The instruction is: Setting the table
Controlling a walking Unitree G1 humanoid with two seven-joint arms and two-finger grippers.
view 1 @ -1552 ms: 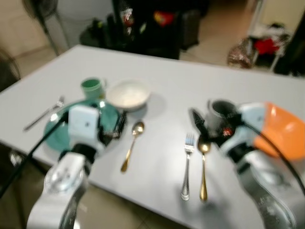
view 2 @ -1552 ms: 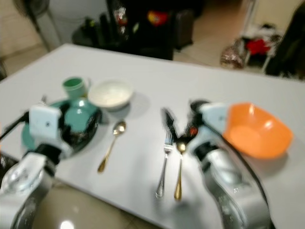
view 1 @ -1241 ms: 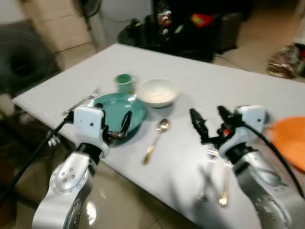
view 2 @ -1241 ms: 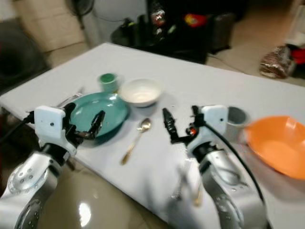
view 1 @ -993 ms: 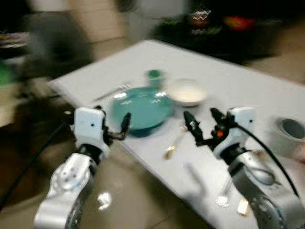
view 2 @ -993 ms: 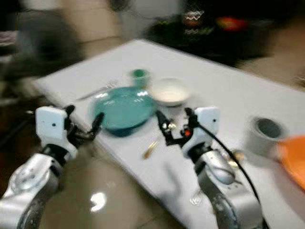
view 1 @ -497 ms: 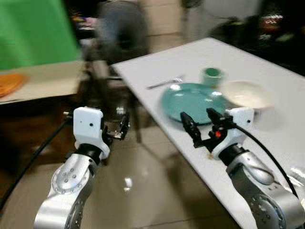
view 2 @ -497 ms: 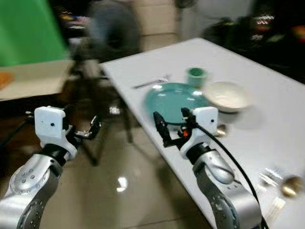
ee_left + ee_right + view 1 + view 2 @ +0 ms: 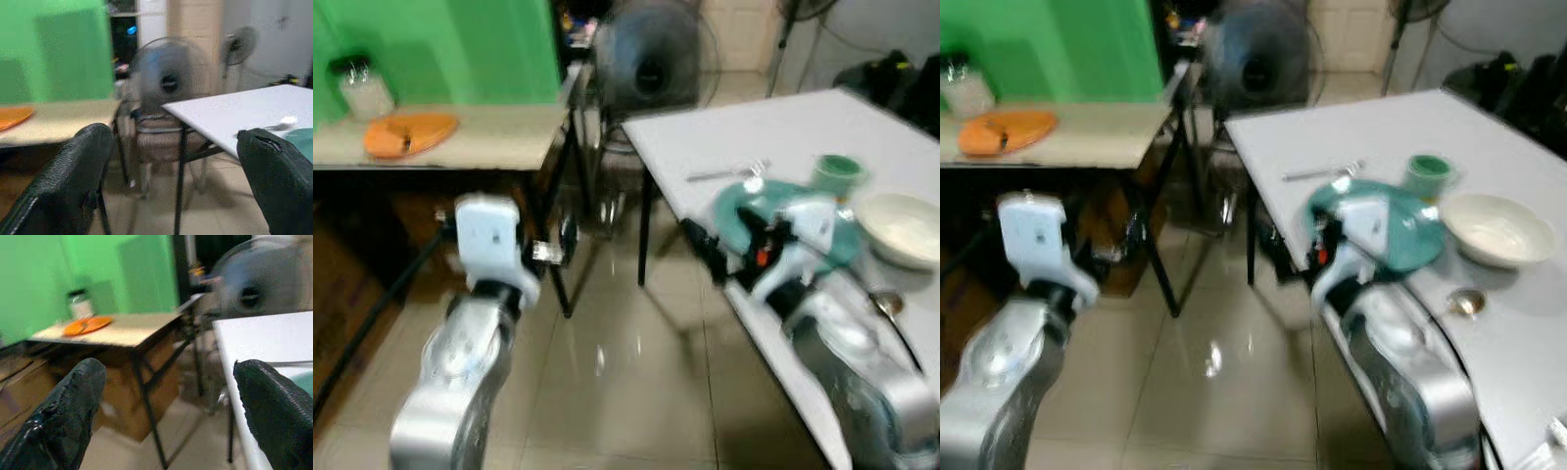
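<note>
Your right claw (image 9: pixel 729 250) and left claw (image 9: pixel 548 250) both gape wide and empty over bare tiled floor (image 9: pixel 626 382), the right beside the white counter's (image 9: pixel 744 137) near edge, where the teal plate (image 9: pixel 1400 230), green cup (image 9: pixel 1428 174), fork (image 9: pixel 1320 173) and white bowl (image 9: pixel 1496 230) sit.

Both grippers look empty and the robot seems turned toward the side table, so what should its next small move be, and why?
Probably keep stepping toward the beige side table. Both the left gripper and right gripper have their jaws wide apart with nothing between them, and the flat orange dish there lies well beyond either arm, while the white dining table already carries a teal plate.
</note>
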